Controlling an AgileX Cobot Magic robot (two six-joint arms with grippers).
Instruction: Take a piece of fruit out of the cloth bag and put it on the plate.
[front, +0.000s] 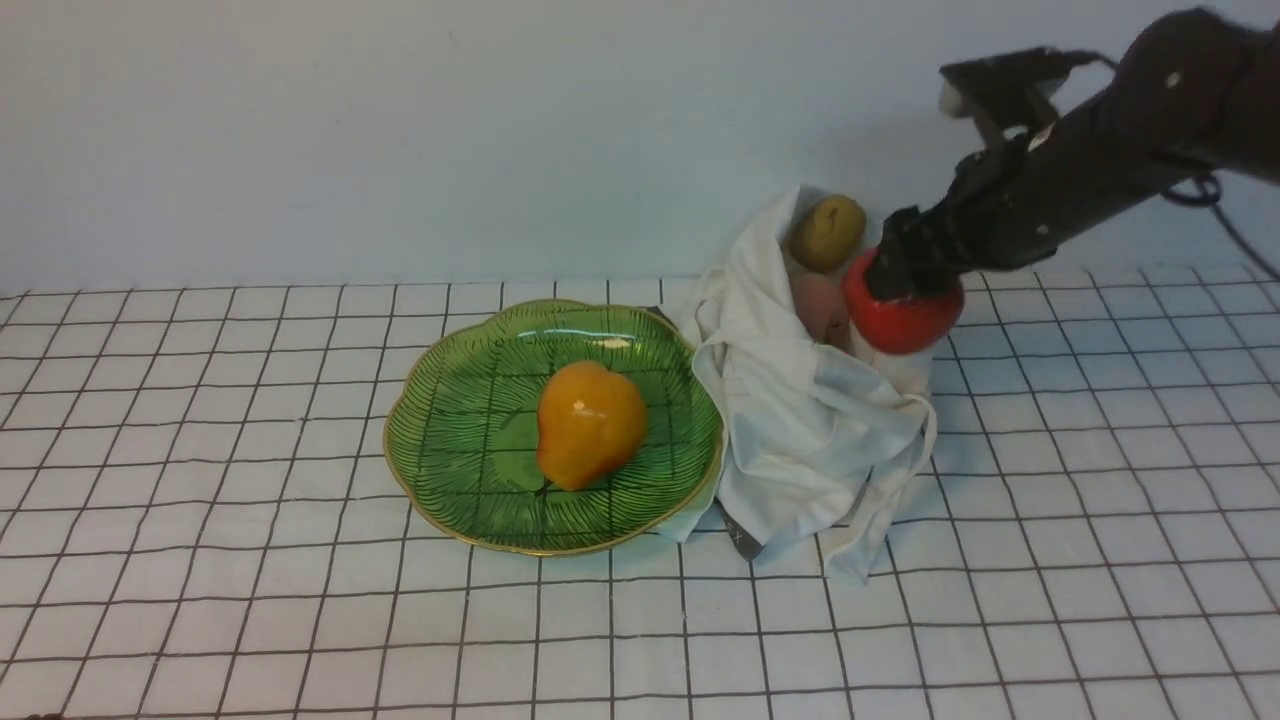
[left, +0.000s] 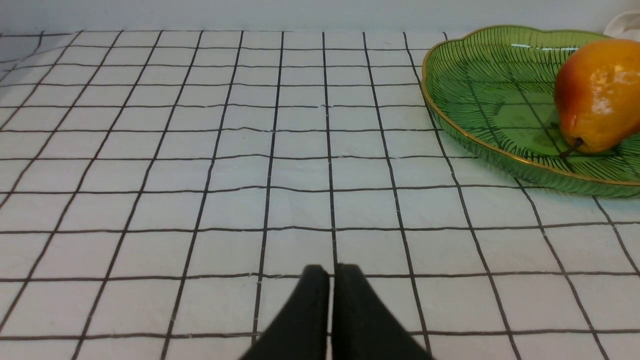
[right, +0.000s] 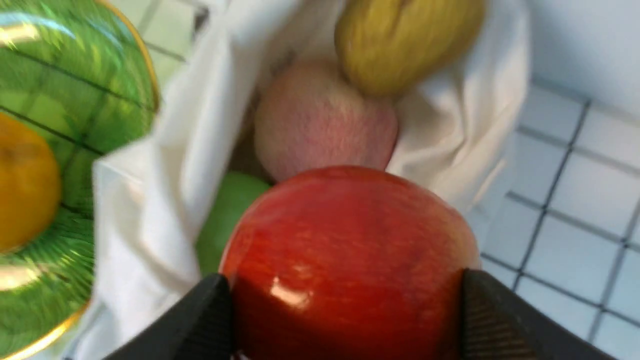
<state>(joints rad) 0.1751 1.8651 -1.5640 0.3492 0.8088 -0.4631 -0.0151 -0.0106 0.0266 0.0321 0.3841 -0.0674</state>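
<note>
A glossy red apple (front: 905, 322) (right: 350, 235) hangs above the right rim of the white cloth bag (front: 810, 430) (right: 150, 200). My right gripper (front: 900, 272) (right: 345, 300) holds it from the right, and both black fingers (right: 210, 315) press against its sides. The green leaf-patterned plate (front: 460, 420) (left: 480, 90) (right: 60, 75) lies just left of the bag. My left gripper (left: 328, 272) is shut and empty, low over the checked cloth to the left of the plate; it is out of the front view.
An orange-yellow pear (front: 588, 422) (left: 597, 95) lies in the middle of the plate. In the bag's mouth are an olive-green oval fruit (front: 828, 232) (right: 400, 40), a pale pink fruit (front: 820, 300) (right: 320, 120) and a green one (right: 227, 210). A white wall stands close behind.
</note>
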